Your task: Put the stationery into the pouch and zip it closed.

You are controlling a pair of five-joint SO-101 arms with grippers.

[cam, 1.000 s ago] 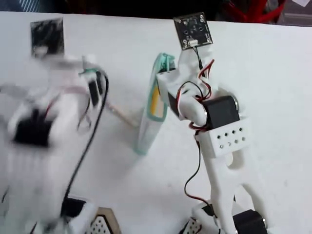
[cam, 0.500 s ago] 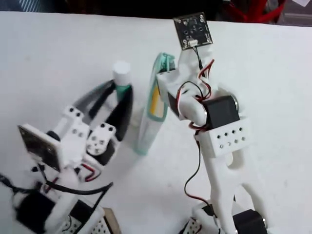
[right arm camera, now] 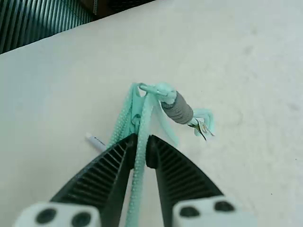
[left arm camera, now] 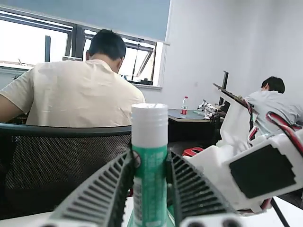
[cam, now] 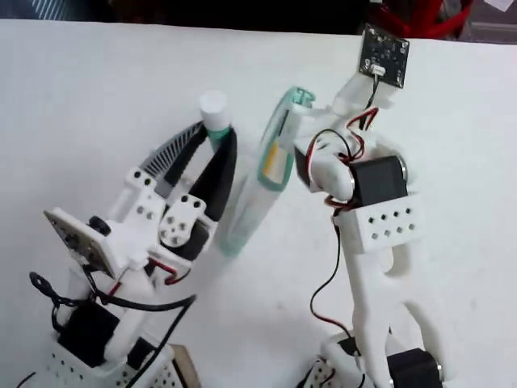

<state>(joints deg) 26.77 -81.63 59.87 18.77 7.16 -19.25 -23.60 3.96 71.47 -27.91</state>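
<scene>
The glue stick (cam: 215,120), white-capped and green-bodied, sits upper centre-left in the high view, clear of the pouch (cam: 252,206) and just beside its upper end, so it is not yet inside. The left claw (cam: 214,132) is closed down on the stick's body, with one ribbed finger on each side and the cap poking out past the tips. The mint, see-through pouch stands on its edge and leans through the middle of the high view. Its lower corner is on the white counter (cam: 105,89). Something yellow (cam: 275,153) shows through the pouch wall near the top, which suggests one piece has probably gone in already, though I cannot tell what it is. The right claw (right arm camera: 140,139) is pinched nearly together on the pouch's zipper edge. In the right wrist view the zip slider (right arm camera: 161,91) lies just past the claw's tips, at the far end of the teeth. Two strands of teeth run back separately from the slider to the claw, so the zip looks open. By my reading the task is roughly midway. The pouch is held up and open and the glue stick is gripped. What is left is to drop the stick into the mouth, put in the pen still lying on the counter, and pull the zip along its whole length.
</scene>
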